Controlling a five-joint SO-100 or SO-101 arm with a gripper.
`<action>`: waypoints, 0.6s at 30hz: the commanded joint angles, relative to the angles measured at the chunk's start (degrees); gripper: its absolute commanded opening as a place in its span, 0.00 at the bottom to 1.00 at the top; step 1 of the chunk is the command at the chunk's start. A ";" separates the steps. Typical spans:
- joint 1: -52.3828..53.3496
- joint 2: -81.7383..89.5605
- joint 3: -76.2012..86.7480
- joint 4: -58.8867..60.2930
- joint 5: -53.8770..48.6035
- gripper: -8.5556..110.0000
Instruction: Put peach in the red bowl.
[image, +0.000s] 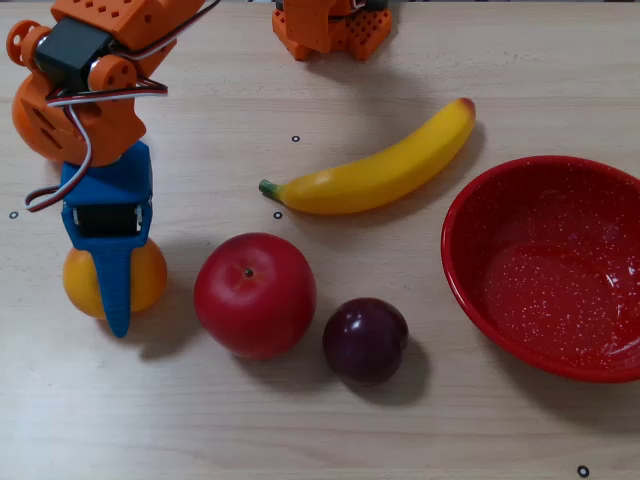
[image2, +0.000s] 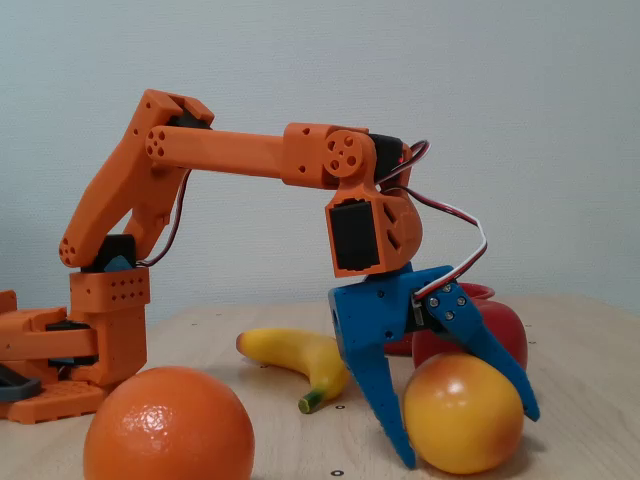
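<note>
readable text: none, honestly, in either fixed view
arm (image2: 240, 155): plain orange plastic, no logo or lettering I can make out
red bowl (image: 470, 290): just white speckles, no print
table (image: 300, 430): a few tiny round dark marks, not letters or numbers
</note>
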 joint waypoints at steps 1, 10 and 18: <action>-0.09 4.39 -4.13 1.93 -0.79 0.07; 0.88 10.37 -3.96 5.71 1.23 0.07; 2.29 18.19 -3.34 8.35 2.81 0.07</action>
